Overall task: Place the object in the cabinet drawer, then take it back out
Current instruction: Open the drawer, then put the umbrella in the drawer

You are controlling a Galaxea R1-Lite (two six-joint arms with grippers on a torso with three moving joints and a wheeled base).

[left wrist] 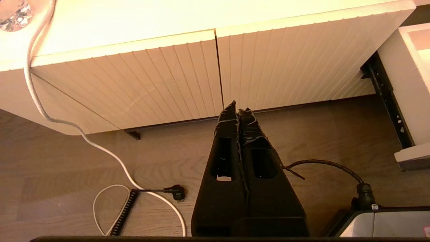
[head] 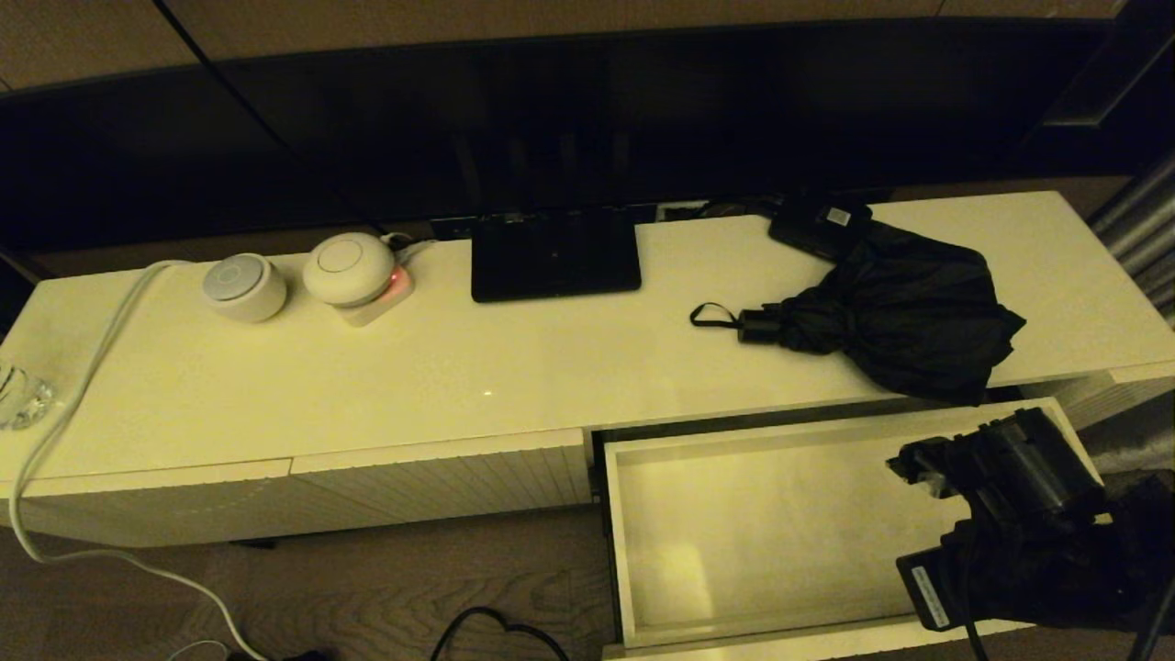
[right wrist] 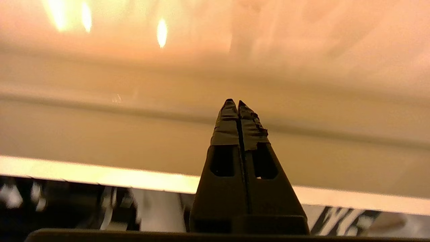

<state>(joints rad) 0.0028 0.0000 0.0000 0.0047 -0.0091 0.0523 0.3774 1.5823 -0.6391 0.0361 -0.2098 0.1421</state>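
The cabinet drawer sits pulled open and empty. The umbrella lies on the cabinet top just behind it, handle pointing left. Right gripper, fingers pressed together holding nothing, hovers over the drawer's right side, much nearer than the parked left gripper.

The cabinet top runs across the middle of the head view. The umbrella lies at its right, handle toward the left, just behind the open drawer at lower right. The right gripper hangs over the drawer's right end. A flat box sits behind the umbrella, touching it. Two round devices sit at upper left, a flat stand at centre back.
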